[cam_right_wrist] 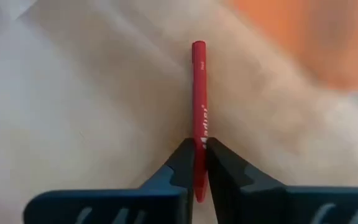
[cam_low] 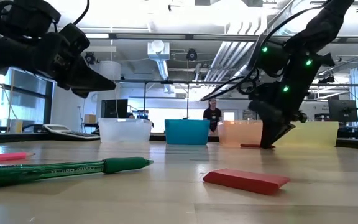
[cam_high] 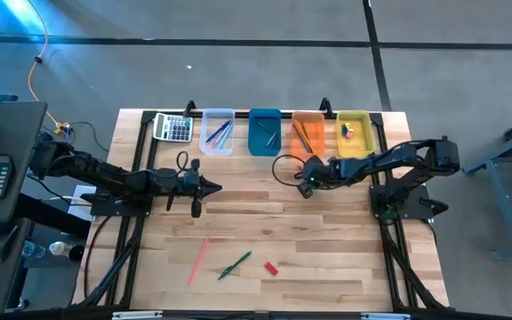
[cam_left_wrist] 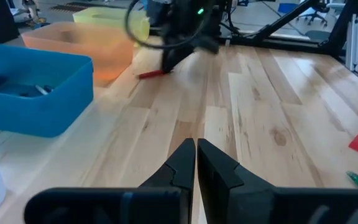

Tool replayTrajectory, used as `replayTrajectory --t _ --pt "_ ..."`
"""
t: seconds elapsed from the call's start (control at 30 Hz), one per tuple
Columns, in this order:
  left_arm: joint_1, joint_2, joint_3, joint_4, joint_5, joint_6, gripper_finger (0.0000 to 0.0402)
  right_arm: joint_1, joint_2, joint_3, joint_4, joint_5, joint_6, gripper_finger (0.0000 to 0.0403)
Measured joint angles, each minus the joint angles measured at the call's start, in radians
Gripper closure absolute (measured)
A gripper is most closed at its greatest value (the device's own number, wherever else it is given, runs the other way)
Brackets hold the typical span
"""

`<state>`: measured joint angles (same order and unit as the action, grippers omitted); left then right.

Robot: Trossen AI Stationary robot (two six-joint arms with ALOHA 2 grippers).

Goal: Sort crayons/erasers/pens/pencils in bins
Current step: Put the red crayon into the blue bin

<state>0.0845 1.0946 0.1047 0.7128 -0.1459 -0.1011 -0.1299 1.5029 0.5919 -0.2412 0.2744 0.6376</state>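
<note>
lying nearest the low camera, a green pen (cam_low: 67, 169) and a flat red eraser (cam_low: 246, 179) sit loose on the bench (cam_high: 327, 258), with a pink stick (cam_high: 198, 260) just beside the pen. all look light; the eraser is chunky and probably grippy, best pinched across its short sides, while the sticks are stiff, smooth and apt to roll, so a mid-length pinch looks safest. mid-bench, the left gripper (cam_high: 208, 188) hovers clenched on nothing. farther on, the right gripper (cam_right_wrist: 198, 163) is down at the bench just in front of the orange bin (cam_high: 307, 132), its jaws pinching a red stick (cam_right_wrist: 198, 93) toward one end; that off-centre hold may let it pivot on lifting. the clear bin (cam_high: 218, 131), blue bin (cam_high: 264, 131) and yellow bin (cam_high: 355, 132) line the far edge beside a calculator (cam_high: 173, 128).
</note>
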Motion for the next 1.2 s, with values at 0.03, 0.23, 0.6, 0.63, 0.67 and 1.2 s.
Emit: replayTrajectory --t 0.03,0.23,0.6,0.63,0.67,1.2 --pt "0.0 0.0 0.0 -0.007 0.0 0.0 0.0394 0.009 -0.014 -0.001 -0.006 -0.029 0.001 0.0382" --pt "0.0 0.0 0.0 -0.021 0.0 0.004 0.0394 0.058 -0.091 -0.002 -0.012 -0.092 -0.009 0.0384" --pt "0.0 0.0 0.0 -0.018 0.0 0.007 0.0394 0.102 -0.133 0.183 -0.005 -0.03 -0.149 0.0384" --pt "0.0 0.0 0.0 -0.018 0.0 0.007 0.0394 0.092 -0.132 0.207 -0.009 -0.007 -0.168 0.0384" --pt "0.0 0.0 0.0 -0.018 0.001 0.007 0.0394 0.077 -0.125 0.234 -0.01 0.017 -0.179 0.0384" --pt "0.0 0.0 0.0 -0.019 0.002 0.007 0.0394 -0.246 0.348 0.856 -0.234 -0.007 -0.489 0.0384"
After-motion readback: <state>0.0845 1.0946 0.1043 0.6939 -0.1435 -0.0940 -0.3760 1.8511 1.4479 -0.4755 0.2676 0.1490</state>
